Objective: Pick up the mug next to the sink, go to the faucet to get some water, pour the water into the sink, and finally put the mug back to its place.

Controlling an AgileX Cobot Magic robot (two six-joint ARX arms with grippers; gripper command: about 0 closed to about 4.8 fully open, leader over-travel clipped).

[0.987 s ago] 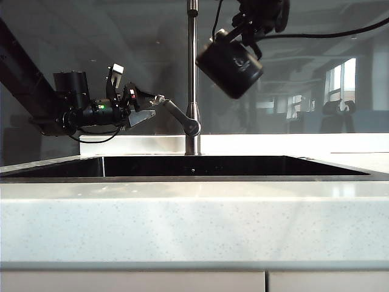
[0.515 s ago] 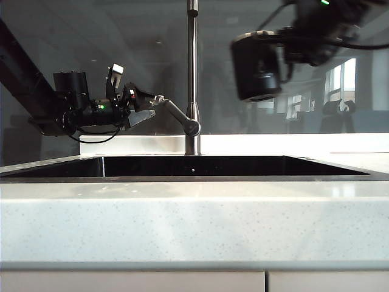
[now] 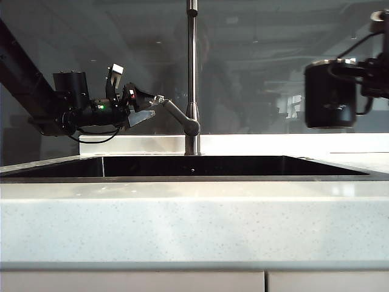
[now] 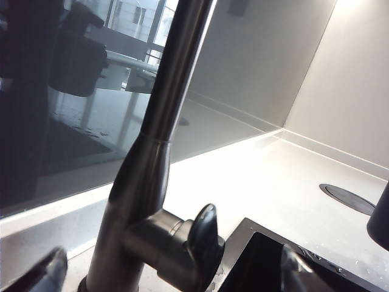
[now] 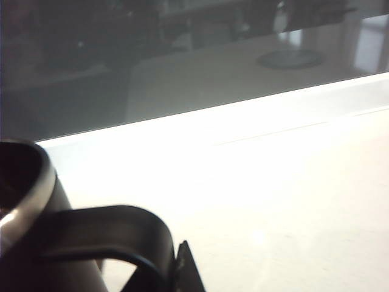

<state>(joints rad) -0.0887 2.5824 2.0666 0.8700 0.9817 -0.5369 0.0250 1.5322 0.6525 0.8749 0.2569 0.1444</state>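
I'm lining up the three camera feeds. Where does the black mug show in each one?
Exterior view: the mug hangs upright at the right edge, above the counter, held by the right claw.
Left wrist view: only a dark sliver of the mug at the right edge, beyond the faucet.
Right wrist view: the mug's rim and handle fill the lower left corner.
Shared landmark: the white counter.

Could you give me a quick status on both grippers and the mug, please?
Left gripper open around the faucet lever. Right gripper shut on the mug, upright, in the air right of the sink. Nothing in the way.
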